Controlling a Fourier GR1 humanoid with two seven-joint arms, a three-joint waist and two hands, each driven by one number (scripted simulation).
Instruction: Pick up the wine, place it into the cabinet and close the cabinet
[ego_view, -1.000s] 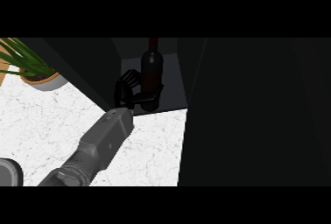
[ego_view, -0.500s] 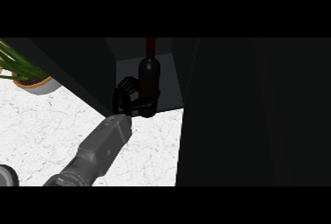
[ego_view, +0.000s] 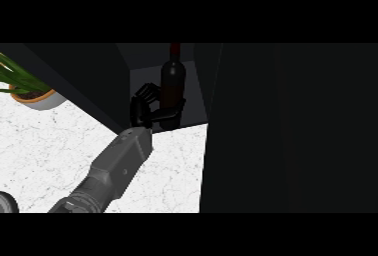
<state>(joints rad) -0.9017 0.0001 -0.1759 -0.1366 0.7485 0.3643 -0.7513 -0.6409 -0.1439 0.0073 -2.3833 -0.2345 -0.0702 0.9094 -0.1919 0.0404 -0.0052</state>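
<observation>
The dark wine bottle (ego_view: 172, 80) stands upright inside the open dark cabinet (ego_view: 193, 107), in my hand at its front edge. My left hand (ego_view: 147, 107) reaches into the opening from the lower left. Its fingers curl round the bottle's lower body from the left, and the thumb crosses the front. The grey forearm (ego_view: 111, 170) runs back over the white counter. The bottle's base shows below the thumb. My right hand does not show.
The cabinet's dark door (ego_view: 288, 130) fills the right half of the view. A potted green plant (ego_view: 31, 92) stands on the white marbled counter (ego_view: 44, 150) at the left. A grey rounded thing (ego_view: 4, 203) sits at the lower left edge.
The hand stays curled on the bottle inside the cabinet. Bottle and hand have slid a little lower in the view, and the plant has drifted down and left.
</observation>
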